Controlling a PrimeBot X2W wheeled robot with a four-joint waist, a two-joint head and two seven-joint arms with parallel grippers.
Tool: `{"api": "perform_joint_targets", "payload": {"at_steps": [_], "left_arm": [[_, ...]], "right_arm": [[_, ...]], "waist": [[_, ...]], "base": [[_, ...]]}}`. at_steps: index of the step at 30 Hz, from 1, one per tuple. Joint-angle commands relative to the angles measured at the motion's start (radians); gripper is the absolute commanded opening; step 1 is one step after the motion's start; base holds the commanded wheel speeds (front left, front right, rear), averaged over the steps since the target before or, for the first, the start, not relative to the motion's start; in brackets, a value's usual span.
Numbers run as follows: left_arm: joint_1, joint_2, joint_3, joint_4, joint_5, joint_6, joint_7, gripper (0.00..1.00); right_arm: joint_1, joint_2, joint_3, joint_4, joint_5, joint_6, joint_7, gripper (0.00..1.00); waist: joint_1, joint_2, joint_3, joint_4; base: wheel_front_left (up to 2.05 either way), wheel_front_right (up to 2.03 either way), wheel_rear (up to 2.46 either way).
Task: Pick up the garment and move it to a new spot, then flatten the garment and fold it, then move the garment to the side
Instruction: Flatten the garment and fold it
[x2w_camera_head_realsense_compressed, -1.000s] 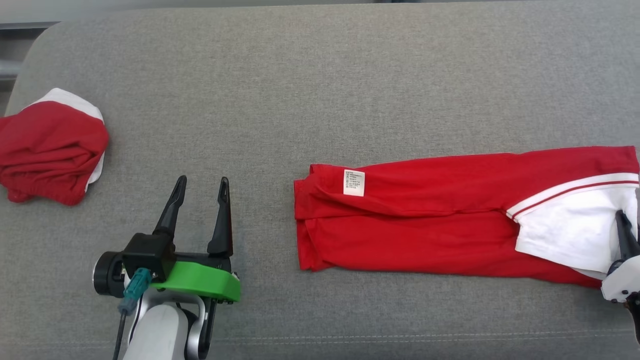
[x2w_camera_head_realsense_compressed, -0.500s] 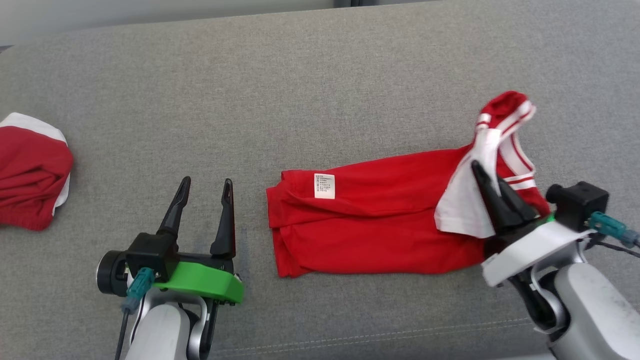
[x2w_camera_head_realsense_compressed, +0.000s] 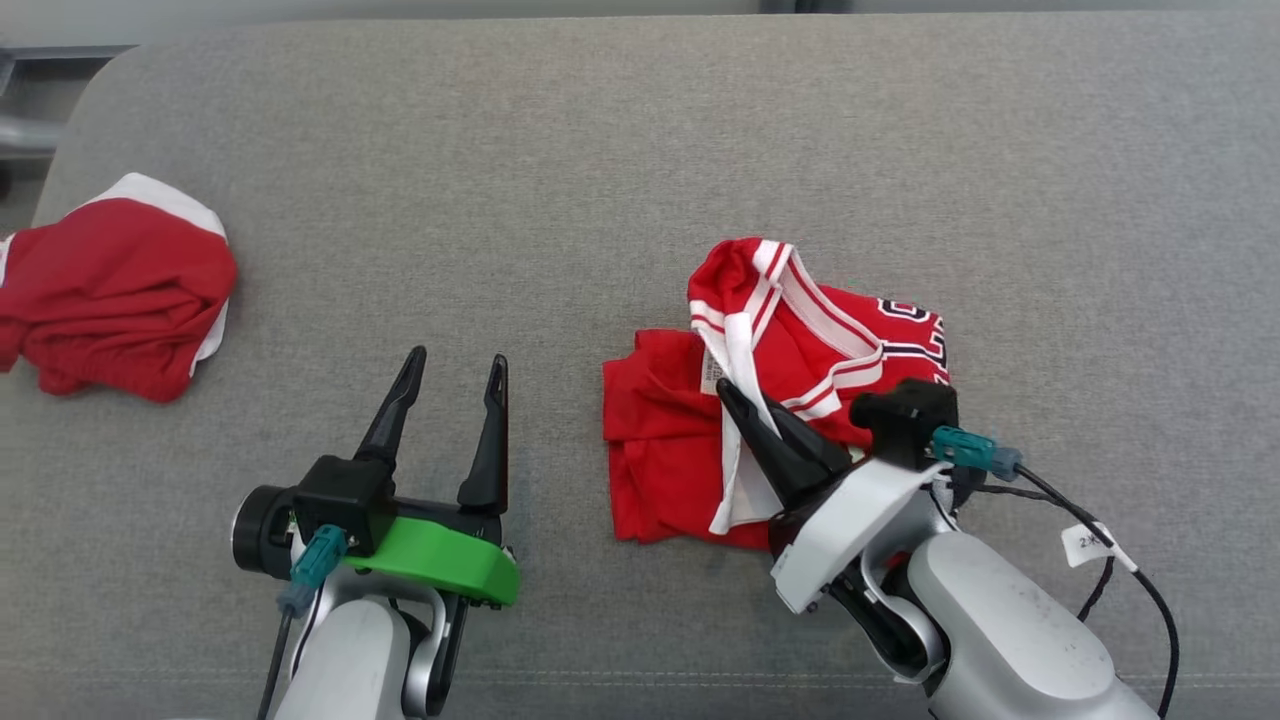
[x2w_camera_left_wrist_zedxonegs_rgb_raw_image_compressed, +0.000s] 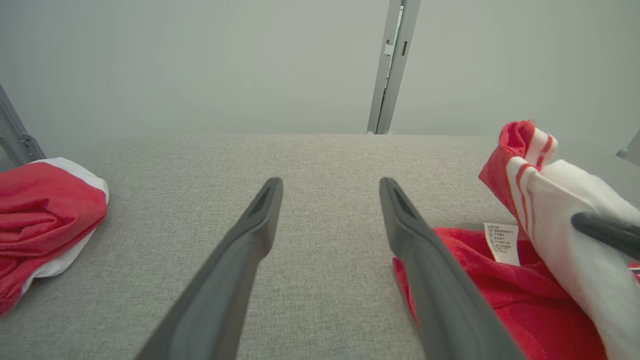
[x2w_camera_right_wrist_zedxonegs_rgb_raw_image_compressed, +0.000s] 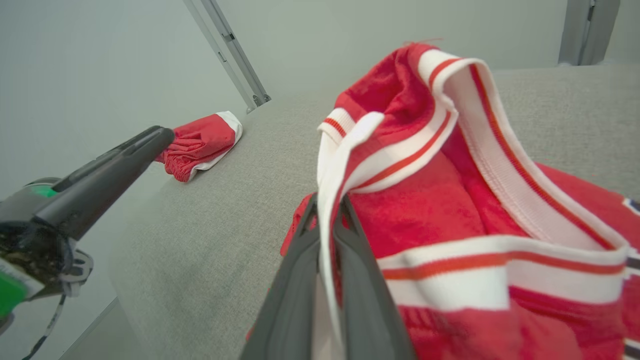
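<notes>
Right tool (x2w_camera_head_realsense_compressed: 724, 388) pinches the white-striped edge of the red garment (x2w_camera_head_realsense_compressed: 652, 452), lifted and folded over; left tool (x2w_camera_head_realsense_compressed: 457, 357) gapes wide above open grey worktop (x2w_camera_head_realsense_compressed: 600, 150) alongside.

There is lots of bare grey cushion (x2w_camera_head_realsense_compressed: 620, 140) behind and to the right of the red shirt (x2w_camera_head_realsense_compressed: 655, 450), and the gap between it and the red bundle (x2w_camera_head_realsense_compressed: 120, 285) on the left holds the left gripper (x2w_camera_head_realsense_compressed: 458, 356).
</notes>
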Motion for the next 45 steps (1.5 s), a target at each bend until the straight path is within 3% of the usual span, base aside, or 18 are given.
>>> {"api": "perform_joint_targets", "payload": {"at_steps": [1, 5, 6, 7, 16, 21, 25, 29, 34, 39, 45], "left_arm": [[-0.014, -0.002, -0.007, 0.002, -0.005, -0.001, -0.001, 1.00], [-0.019, -0.003, -0.020, 0.002, -0.010, 0.004, -0.001, 1.00], [-0.019, -0.003, -0.022, 0.002, -0.012, 0.006, -0.001, 1.00], [-0.018, -0.003, -0.024, 0.003, -0.013, 0.008, -0.001, 1.00], [-0.022, -0.004, -0.026, 0.004, -0.018, 0.015, -0.001, 1.00], [-0.021, -0.004, -0.022, 0.004, -0.018, 0.019, -0.001, 1.00], [-0.008, -0.004, -0.008, 0.006, -0.011, 0.025, -0.001, 1.00], [0.000, -0.003, 0.009, 0.006, -0.002, 0.025, -0.001, 1.00], [0.007, 0.004, 0.032, -0.003, 0.011, 0.026, -0.001, 1.00], [0.020, 0.012, 0.058, -0.009, 0.017, 0.031, -0.001, 1.00], [0.049, 0.021, 0.094, -0.013, 0.024, 0.041, -0.001, 1.00]], "right_arm": [[-0.028, 0.007, 0.017, 0.042, 0.012, 0.000, -0.014, 0.00], [-0.062, 0.025, 0.057, 0.120, 0.049, 0.000, -0.036, 0.00], [-0.069, 0.027, 0.078, 0.133, 0.057, 0.000, -0.031, 0.44], [-0.077, 0.032, 0.095, 0.134, 0.073, 0.000, -0.043, 1.00], [-0.119, 0.026, 0.223, 0.136, 0.150, 0.000, -0.070, 1.00], [-0.144, -0.021, 0.317, 0.032, 0.120, 0.000, -0.108, 1.00], [-0.116, -0.060, 0.291, -0.087, 0.097, 0.000, -0.132, 1.00], [-0.054, -0.089, 0.168, -0.183, 0.082, 0.000, -0.140, 1.00], [0.045, -0.094, -0.063, -0.243, 0.030, 0.000, -0.140, 1.00], [0.130, -0.104, -0.273, -0.215, -0.076, 0.000, -0.141, 1.00], [0.223, -0.093, -0.440, -0.154, -0.175, 0.000, -0.141, 1.00]], "waist": [[0.0000, 0.0000, 0.011, 0.041], [0.0000, 0.0000, 0.019, 0.063], [0.0000, 0.0000, 0.020, 0.065], [0.0000, 0.0000, 0.021, 0.067], [0.0000, 0.0000, 0.029, 0.056], [0.0000, 0.0000, 0.026, 0.037], [0.0000, 0.0000, 0.016, 0.014], [0.0000, 0.0000, 0.000, -0.010], [0.0000, 0.0000, -0.018, -0.036], [0.0000, 0.0000, -0.041, -0.056], [0.0000, 0.0000, -0.082, -0.078]], "base": [[0.00, 0.00, 0.00], [0.00, 0.00, 0.00], [0.00, 0.00, 0.00], [0.00, 0.00, 0.00], [0.00, 0.00, 0.00], [0.00, 0.00, 0.00], [0.00, 0.00, 0.00], [0.00, 0.00, 0.00], [0.00, 0.00, 0.00], [0.00, 0.00, 0.00], [0.00, 0.00, 0.00]]}}
